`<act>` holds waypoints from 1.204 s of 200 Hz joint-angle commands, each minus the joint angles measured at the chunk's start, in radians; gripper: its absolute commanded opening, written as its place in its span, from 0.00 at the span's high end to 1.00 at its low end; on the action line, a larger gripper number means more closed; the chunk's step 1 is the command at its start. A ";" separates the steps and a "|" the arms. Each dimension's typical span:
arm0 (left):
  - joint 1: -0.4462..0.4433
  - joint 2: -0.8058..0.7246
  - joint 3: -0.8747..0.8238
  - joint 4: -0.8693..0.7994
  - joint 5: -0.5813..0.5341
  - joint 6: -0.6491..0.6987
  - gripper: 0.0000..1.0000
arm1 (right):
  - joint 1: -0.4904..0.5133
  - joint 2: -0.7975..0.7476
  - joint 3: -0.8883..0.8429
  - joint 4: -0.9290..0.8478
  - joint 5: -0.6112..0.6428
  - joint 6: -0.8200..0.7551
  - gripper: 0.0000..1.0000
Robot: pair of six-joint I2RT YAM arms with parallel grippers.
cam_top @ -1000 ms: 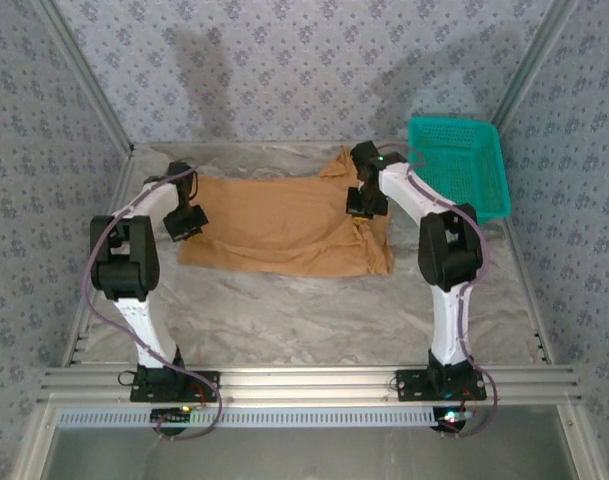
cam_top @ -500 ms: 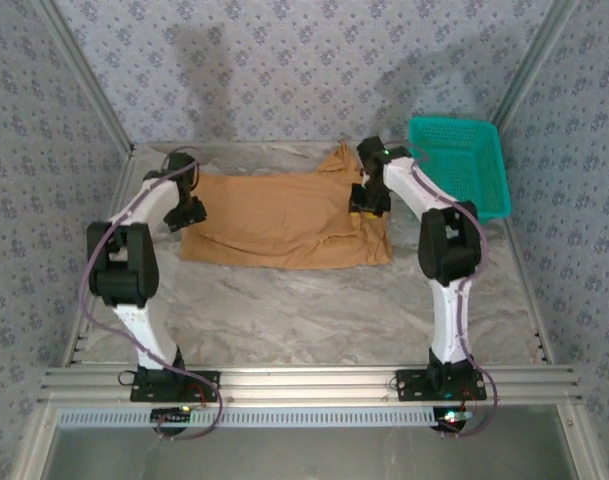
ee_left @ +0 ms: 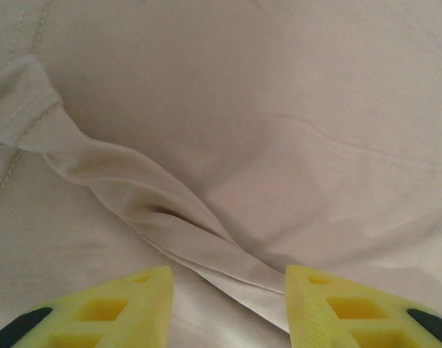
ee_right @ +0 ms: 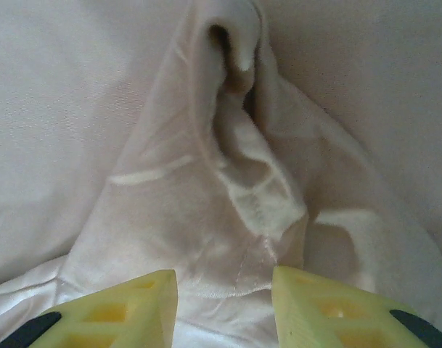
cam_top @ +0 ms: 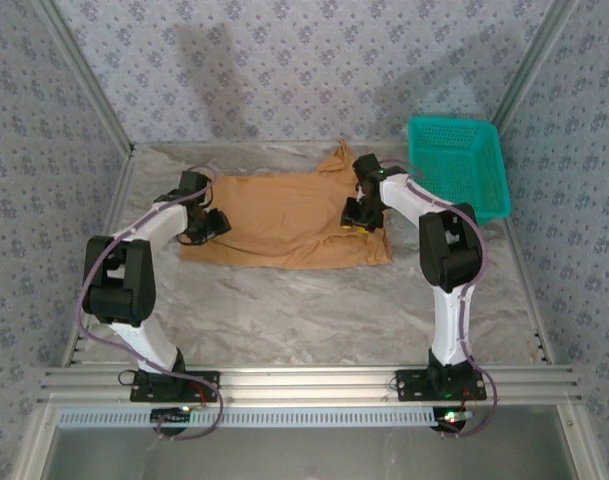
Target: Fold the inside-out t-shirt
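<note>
Loosely creased, the tan inside-out t-shirt (cam_top: 284, 225) covers the marbled counter's (cam_top: 304, 310) far half, near half bare; left pincer (cam_top: 216, 222) and right pincer (cam_top: 352, 215) hang spread above soft ridges.

- The right gripper (ee_right: 224, 312) hangs close over the t-shirt (ee_right: 75, 109), its two yellow fingers (ee_right: 123, 308) standing apart.
- A bunched ridge of cloth runs up from the gap between them, with a stitched seam on it.
- On either side the cloth lies smoother.

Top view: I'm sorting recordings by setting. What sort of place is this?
Probably a lab robot cell, not a home: aluminium frame rails, patterned screen walls around the table, left arm and right arm bolted down.
</note>
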 commanded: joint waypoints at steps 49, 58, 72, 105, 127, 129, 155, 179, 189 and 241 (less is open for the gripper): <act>0.020 -0.042 0.001 -0.012 0.021 0.000 0.58 | 0.000 0.027 0.039 -0.002 0.012 0.052 0.95; 0.023 -0.045 0.001 -0.017 0.015 0.003 0.58 | 0.006 0.017 0.056 -0.018 0.014 0.053 0.97; 0.025 -0.047 0.003 -0.021 0.007 0.007 0.59 | 0.015 0.005 0.093 -0.043 0.016 0.053 0.98; 0.025 -0.045 0.008 -0.023 0.020 0.003 0.59 | 0.018 0.077 0.209 -0.046 -0.001 0.075 0.98; 0.022 -0.050 0.012 -0.032 0.037 0.005 0.59 | 0.018 0.209 0.357 -0.092 -0.044 0.071 1.00; 0.021 -0.051 0.013 -0.036 0.036 0.006 0.59 | 0.019 0.216 0.363 -0.103 -0.048 0.066 1.00; 0.020 -0.079 -0.003 -0.051 0.037 0.014 0.59 | 0.051 0.129 0.255 -0.072 -0.017 0.042 0.81; 0.018 -0.090 -0.028 -0.029 0.055 0.002 0.59 | 0.056 0.011 0.101 -0.006 0.031 0.016 0.68; 0.015 -0.090 -0.034 -0.023 0.057 0.000 0.59 | 0.060 -0.029 0.047 0.011 0.039 -0.001 0.64; 0.007 -0.076 -0.044 -0.015 0.058 0.000 0.59 | 0.061 -0.148 -0.098 0.044 0.098 -0.040 0.62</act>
